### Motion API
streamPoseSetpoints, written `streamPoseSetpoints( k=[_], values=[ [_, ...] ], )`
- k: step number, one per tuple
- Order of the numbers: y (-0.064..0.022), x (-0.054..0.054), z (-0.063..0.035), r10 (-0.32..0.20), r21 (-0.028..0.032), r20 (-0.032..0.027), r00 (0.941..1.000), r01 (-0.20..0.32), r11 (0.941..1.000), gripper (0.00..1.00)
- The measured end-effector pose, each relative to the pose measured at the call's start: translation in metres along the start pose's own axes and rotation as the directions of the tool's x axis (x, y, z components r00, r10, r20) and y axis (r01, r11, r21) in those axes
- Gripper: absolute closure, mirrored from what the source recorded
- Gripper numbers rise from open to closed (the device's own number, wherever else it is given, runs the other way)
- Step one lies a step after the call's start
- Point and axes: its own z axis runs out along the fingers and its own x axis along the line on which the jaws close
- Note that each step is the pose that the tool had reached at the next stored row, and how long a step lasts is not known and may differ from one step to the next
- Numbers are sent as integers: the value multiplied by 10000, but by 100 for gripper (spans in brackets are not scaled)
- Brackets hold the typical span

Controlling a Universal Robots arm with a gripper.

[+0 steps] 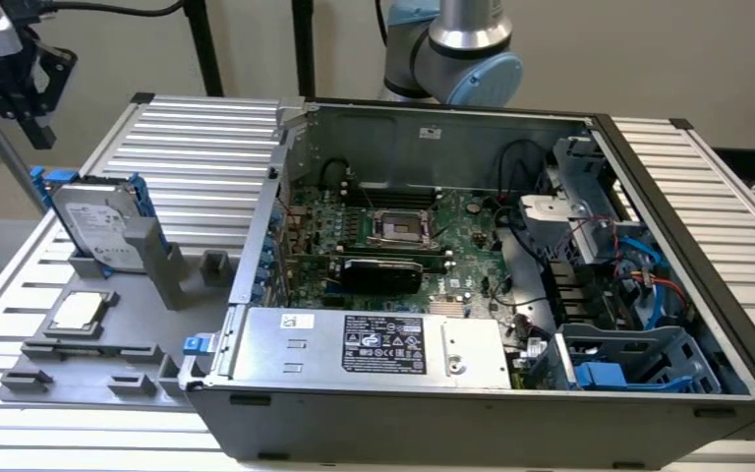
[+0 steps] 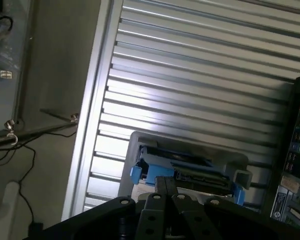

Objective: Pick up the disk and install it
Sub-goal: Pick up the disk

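The disk (image 1: 94, 224) stands on edge in a slot of the grey fixture (image 1: 154, 285) at the exterior view's left, a silver-grey drive with a white label and blue side rails. My black gripper (image 1: 36, 133) hangs in the air well above it and touches nothing. In the wrist view the disk's (image 2: 186, 169) top edge and blue rails lie just past my gripper (image 2: 165, 182), whose fingers rest together, shut and holding nothing.
The open computer case (image 1: 483, 246) takes up the middle, with motherboard, power supply (image 1: 377, 344) and a blue plastic cage (image 1: 633, 359) at its front right. A small square silver chip (image 1: 76, 312) lies on the fixture. Ribbed aluminium table (image 1: 201, 138) surrounds everything.
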Motion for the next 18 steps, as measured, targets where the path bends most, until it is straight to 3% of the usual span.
streamPoseSetpoints(
  k=[5,9,13,18],
  values=[
    [0,0,12,-904,-17,8,9959,904,9959,89],
    [0,0,21,-1627,-29,15,9867,1627,9867,89],
    [0,1,29,-2337,-42,24,9723,2337,9723,89],
    [0,1,36,-3211,-56,36,9471,3211,9470,89]
  ],
)
